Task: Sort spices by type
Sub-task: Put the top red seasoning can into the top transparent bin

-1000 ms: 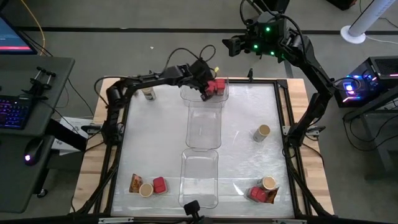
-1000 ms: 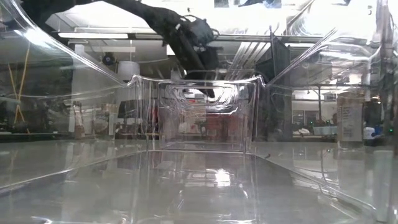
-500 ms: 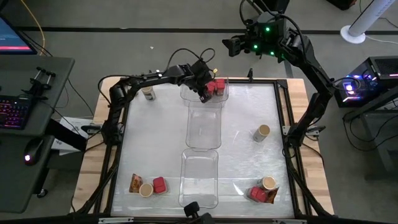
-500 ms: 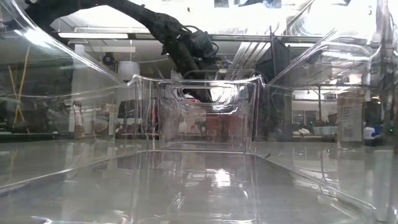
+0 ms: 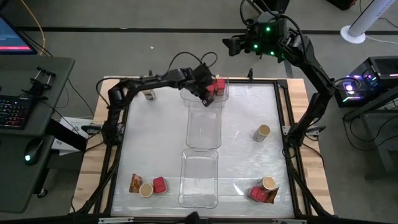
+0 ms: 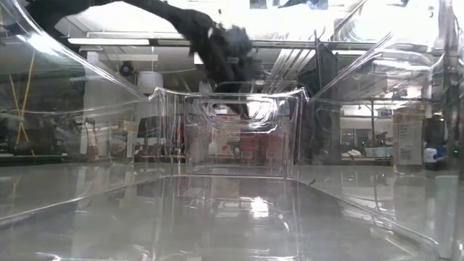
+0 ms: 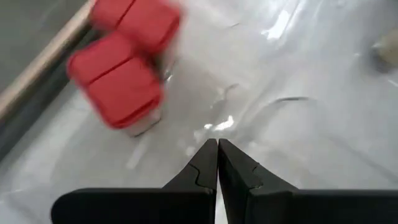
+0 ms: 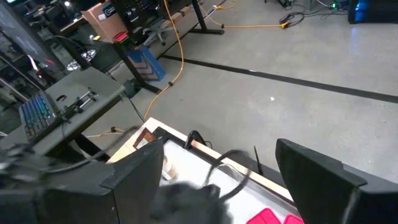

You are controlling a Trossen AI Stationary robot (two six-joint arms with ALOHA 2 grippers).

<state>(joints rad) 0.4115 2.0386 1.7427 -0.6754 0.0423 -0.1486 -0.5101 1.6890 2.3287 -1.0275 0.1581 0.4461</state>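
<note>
My left gripper [image 5: 207, 96] hangs shut over the far clear tray [image 5: 193, 94], just beside two red boxes [image 5: 217, 85] that rest on the tray floor. The left wrist view shows the shut fingers [image 7: 217, 144] above the tray floor, with the red boxes [image 7: 121, 84] a little way off and nothing between the fingers. My right gripper [image 5: 231, 45] is open and waits high beyond the table's far edge. A tan-topped jar [image 5: 148, 93] stands near the far left corner, and another jar [image 5: 262, 132] sits right of centre.
Two more clear trays, the middle one [image 5: 204, 140] and the near one [image 5: 199, 186], run down the table's centre. Near left sit a packet [image 5: 135, 183], a jar [image 5: 146, 190] and a red box [image 5: 160, 185]. Near right are a red box [image 5: 255, 193], a jar [image 5: 268, 183] and a packet [image 5: 272, 196].
My left gripper has shifted a little over the far tray, first toward the table's left, then back toward the right beside the red boxes. The red boxes stay in the tray.
</note>
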